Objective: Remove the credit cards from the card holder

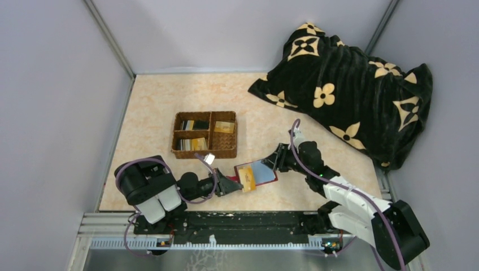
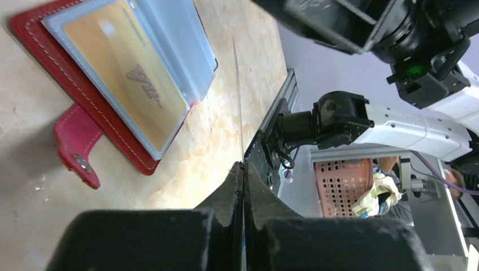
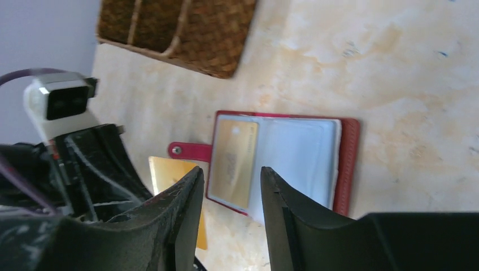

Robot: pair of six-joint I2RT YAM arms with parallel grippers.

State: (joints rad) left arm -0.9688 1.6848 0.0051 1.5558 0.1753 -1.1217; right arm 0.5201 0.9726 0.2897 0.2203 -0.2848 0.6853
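The red card holder lies open on the table, its clear bluish pockets facing up. A gold credit card marked VIP sits in its left pocket. My left gripper is shut on another orange-yellow credit card, which shows only as a thin edge in the left wrist view. That card is held just beside the holder's snap tab. My right gripper hovers over the holder's pockets, open, with nothing between its fingers.
A brown wicker divided basket stands behind the holder, with several cards in its compartments. A black flowered blanket is heaped at the back right. Grey walls close in the sides, and the arm rail runs along the near edge.
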